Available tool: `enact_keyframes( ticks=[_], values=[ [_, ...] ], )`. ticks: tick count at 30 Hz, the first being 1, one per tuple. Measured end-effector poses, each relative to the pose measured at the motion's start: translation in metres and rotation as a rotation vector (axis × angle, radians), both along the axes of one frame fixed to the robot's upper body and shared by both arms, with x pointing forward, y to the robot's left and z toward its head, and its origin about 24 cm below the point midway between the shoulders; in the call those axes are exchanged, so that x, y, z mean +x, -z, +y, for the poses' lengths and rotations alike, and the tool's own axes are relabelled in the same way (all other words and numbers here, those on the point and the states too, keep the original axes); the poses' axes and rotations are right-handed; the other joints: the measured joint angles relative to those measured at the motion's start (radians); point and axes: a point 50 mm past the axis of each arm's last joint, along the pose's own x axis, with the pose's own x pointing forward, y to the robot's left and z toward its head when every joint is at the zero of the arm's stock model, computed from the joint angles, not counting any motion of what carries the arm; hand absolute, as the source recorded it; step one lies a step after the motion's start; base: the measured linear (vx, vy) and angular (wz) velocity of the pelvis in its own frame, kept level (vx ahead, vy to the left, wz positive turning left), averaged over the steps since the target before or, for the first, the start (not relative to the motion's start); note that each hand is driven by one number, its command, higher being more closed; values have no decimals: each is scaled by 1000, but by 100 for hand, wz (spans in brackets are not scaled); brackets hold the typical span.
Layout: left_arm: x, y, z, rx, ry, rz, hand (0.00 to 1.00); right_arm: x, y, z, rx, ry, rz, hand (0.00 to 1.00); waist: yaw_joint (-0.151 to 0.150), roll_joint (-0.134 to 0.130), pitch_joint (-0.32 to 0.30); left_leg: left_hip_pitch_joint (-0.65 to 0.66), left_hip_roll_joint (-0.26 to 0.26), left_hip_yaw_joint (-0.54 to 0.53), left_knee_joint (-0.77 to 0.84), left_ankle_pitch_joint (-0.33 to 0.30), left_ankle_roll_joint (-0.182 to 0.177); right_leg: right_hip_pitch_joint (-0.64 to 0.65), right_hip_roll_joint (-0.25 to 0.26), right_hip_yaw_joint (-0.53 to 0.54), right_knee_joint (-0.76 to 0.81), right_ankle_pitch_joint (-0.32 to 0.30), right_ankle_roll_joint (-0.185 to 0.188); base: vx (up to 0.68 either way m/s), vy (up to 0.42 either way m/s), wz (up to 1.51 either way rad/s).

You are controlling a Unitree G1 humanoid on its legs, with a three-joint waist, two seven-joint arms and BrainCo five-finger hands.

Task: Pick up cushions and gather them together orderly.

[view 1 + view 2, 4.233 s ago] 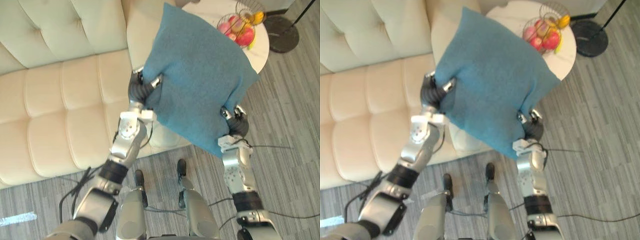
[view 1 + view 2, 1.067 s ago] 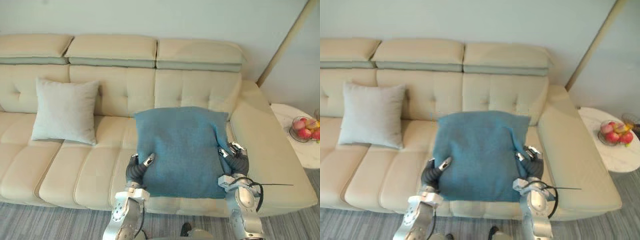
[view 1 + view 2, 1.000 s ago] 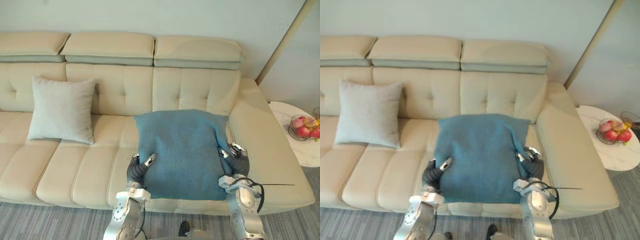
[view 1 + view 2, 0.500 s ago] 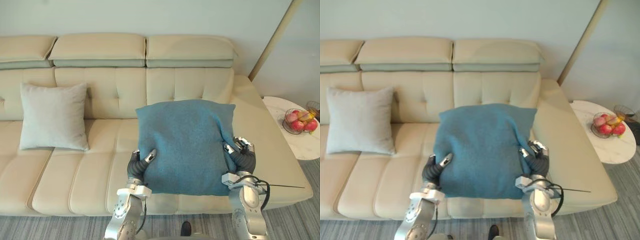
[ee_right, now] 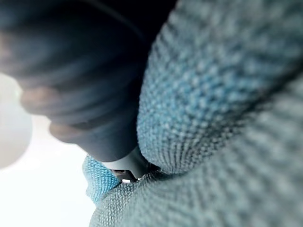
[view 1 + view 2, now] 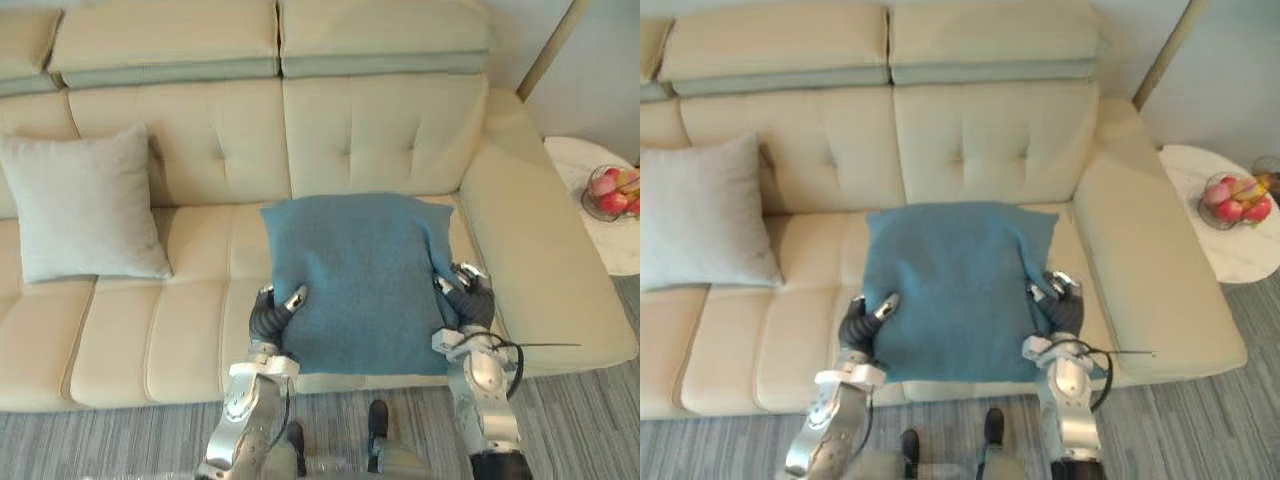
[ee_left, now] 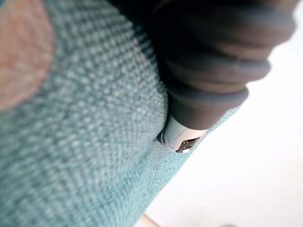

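Blue cushion: held between both hands over the right-hand seat of the sofa, broad face up toward the head camera. Its far edge lies near the foot of the sofa's backrest and its near edge reaches the front edge of the seat. Cannot tell whether its underside rests on the seat or hangs just above it.

Left hand: clamped on the cushion's left edge, near the lower left corner. The thumb lies across the top face and the fingers go under the cloth. Left wrist view: teal weave pressed tight against the dark ribbed cover, with one silver finger part dug into the fabric.

Right hand: clamped on the cushion's right edge, near the lower right corner, fingers curled into the cloth. Right wrist view: fabric bulges round the dark cover, with a fold of cloth pinched beside it.

Grey cushion: upright on the sofa's left seat, leaning on the backrest. It is a little apart from the blue cushion, with a narrow strip of bare seat between them. Neither hand touches it.

Surroundings: a round white tabletop stands just beyond the sofa's right arm and carries a fruit bowl with red fruit near its far right edge. A grey striped floor runs along the sofa's front edge
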Motion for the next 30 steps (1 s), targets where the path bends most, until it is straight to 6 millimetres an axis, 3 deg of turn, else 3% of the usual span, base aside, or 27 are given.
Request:
enact_keyframes(
  ticks=[1,6,8,9,11,12,14,17,18,19,25,28,30],
  values=[
    [14,-20,-2,-3,-22,-76,100,10,-20,3,0,17,-72,100,5,-6,13,-93,4,0,48,-1,0,-97,-4,5,54,0,0,-193,-11,0],
    [45,-86,-8,-33,-100,-301,100,35,-84,13,15,73,-293,100,14,-9,49,-286,0,7,144,-3,1,-276,-18,17,122,-1,0,-180,-10,2],
    [57,-132,-12,-54,-135,-457,100,46,-135,16,-15,106,-455,100,15,-8,58,-379,3,4,187,-3,0,-357,-17,19,142,9,-4,-143,-21,2],
    [61,-145,-13,-58,-141,-499,100,48,-151,16,-12,120,-501,100,15,-7,65,-396,4,3,193,0,-1,-372,-16,20,141,17,-6,-145,-26,0],
    [77,-199,-14,-25,-172,-657,100,49,-212,18,-19,164,-687,100,9,-6,110,-436,4,1,196,20,-2,-392,-15,21,101,58,-10,-90,-14,0],
    [80,-214,-13,-14,-187,-692,100,49,-228,19,-20,178,-728,100,6,-6,119,-446,3,1,191,26,-3,-398,-15,22,88,71,-11,-79,-3,5],
    [91,-272,-7,-20,-261,-794,100,54,-285,23,-17,220,-837,100,-6,-1,141,-496,-6,1,175,55,-3,-437,-22,23,48,114,-14,-65,8,7],
    [94,-317,-2,-24,-322,-857,100,57,-328,27,-16,255,-876,100,-15,3,177,-529,-6,0,171,66,-6,-456,-21,23,16,144,-19,-46,9,1],
    [96,-327,-2,-23,-340,-857,0,57,-338,29,-27,275,-881,100,-16,3,179,-548,-7,0,164,73,-6,-476,-21,23,9,155,-22,-33,2,6],
    [98,-341,0,-28,-366,-859,0,56,-352,28,-27,293,-891,0,-19,4,180,-579,-9,-1,164,78,-6,-505,-22,24,6,159,-23,-35,3,7],
    [113,-373,16,-49,-469,-750,0,63,-391,39,-75,332,-816,0,-31,7,203,-709,-8,0,164,93,-7,-609,-21,23,-44,209,-25,-24,19,5],
    [106,-391,9,-64,-423,-783,0,60,-404,38,-15,282,-804,0,-30,8,203,-811,-6,0,167,101,-8,-706,-22,20,-45,220,-25,-16,14,10],
    [107,-390,6,-75,-392,-775,0,61,-404,36,35,245,-793,0,-30,7,211,-856,-3,0,171,102,-9,-749,-22,17,-46,222,-27,-5,5,4]
  ],
)
